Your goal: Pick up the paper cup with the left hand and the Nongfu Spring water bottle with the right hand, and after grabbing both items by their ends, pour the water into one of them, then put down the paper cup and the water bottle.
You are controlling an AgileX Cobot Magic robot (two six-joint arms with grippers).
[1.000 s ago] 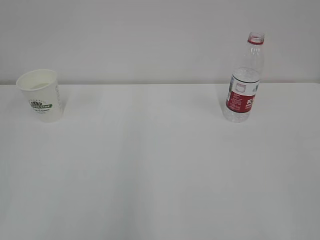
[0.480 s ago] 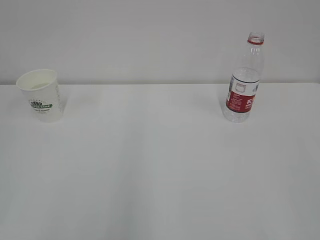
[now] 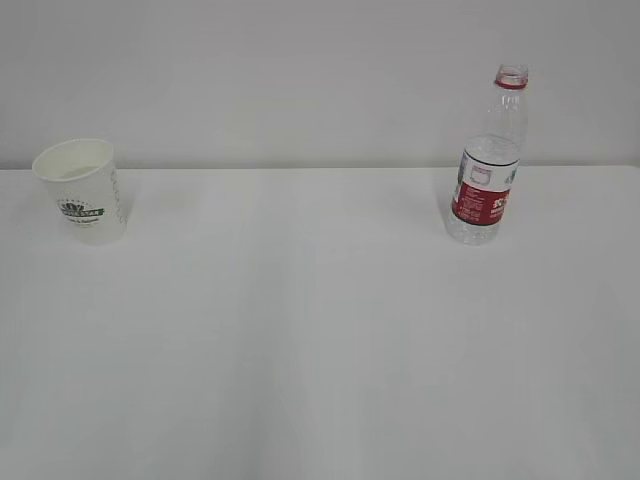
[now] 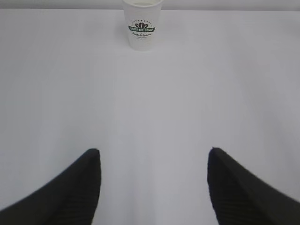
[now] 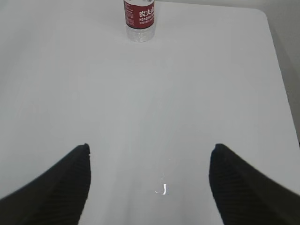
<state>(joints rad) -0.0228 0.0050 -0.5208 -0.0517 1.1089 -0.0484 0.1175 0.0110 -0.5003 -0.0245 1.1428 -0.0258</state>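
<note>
Nearest the wrist cameras, we saw the left hand (image 4: 152,187) with its two black pointed fingers (image 4: 79,187) spread wide over bare white desk (image 4: 150,108), nothing between the jaws. The right hand (image 5: 150,187) showed the same: jaws open and empty above the desk, its fingers (image 5: 65,187) framing a small bright glint on the surface.

Farther along the left wrist view stood the paper cup (image 4: 142,29), upright, well apart from the left hand and straight ahead of it; only here could we read its dark round logo head-on, while its rim was cut by the frame's top edge. Far ahead in the right wrist view stood the Nongfu Spring water bottle (image 5: 139,21), upright, shown only from the red label down, and this view alone caught the desk's rounded far right corner.

The exterior view showed neither hand. It alone gave us both things at once: the cup (image 3: 82,190) at the far left of the desk, its open mouth visible, and the bottle (image 3: 488,160) at the far right, complete to its uncapped neck and red ring, the two well apart. Behind them we saw a plain pale wall (image 3: 300,80).
</note>
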